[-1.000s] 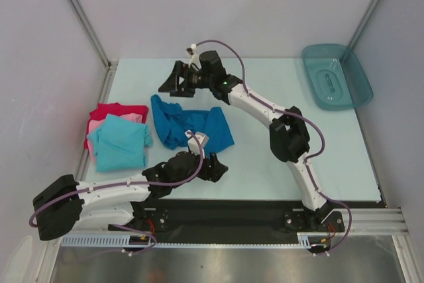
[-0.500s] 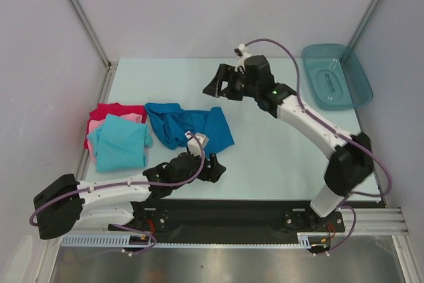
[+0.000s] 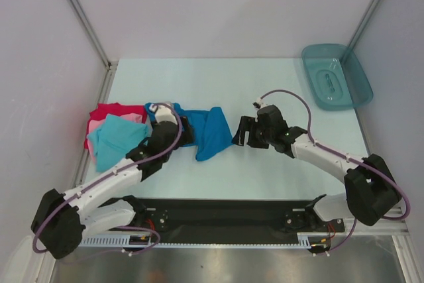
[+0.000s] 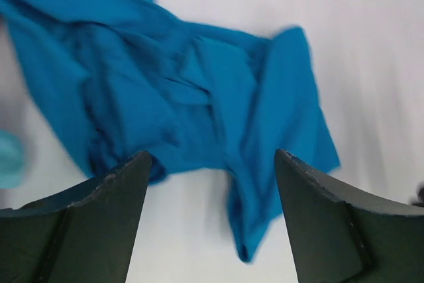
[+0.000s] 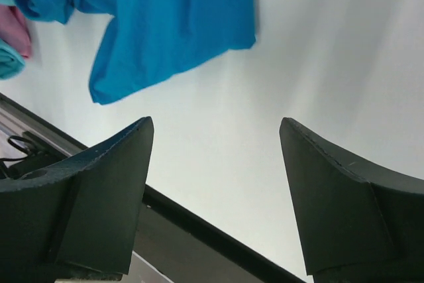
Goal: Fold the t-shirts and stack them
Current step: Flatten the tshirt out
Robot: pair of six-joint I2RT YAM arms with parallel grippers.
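Evidently unfolded, the blue shirt (image 3: 211, 134) lies rumpled centre-left in the overhead view, right of the folded pile (image 3: 116, 142); left gripper (image 4: 212, 156) and right gripper (image 5: 217, 121), jaws apart and empty, sit at its ends (probably to spread it flat).

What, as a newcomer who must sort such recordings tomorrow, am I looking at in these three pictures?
Two robot arms are bolted at the near edge of a table. The wide picture comes from a fixed camera above and behind them. The other two come from a camera on each wrist, so the dark wedges at the bottom are that arm's own fingers. The left gripper is over a crumpled blue t-shirt; the right gripper is beside its right edge. Both stand open and hold nothing. At the left, a turquoise t-shirt lies on a pink t-shirt and a red t-shirt. A teal plastic tray sits in the far right corner.
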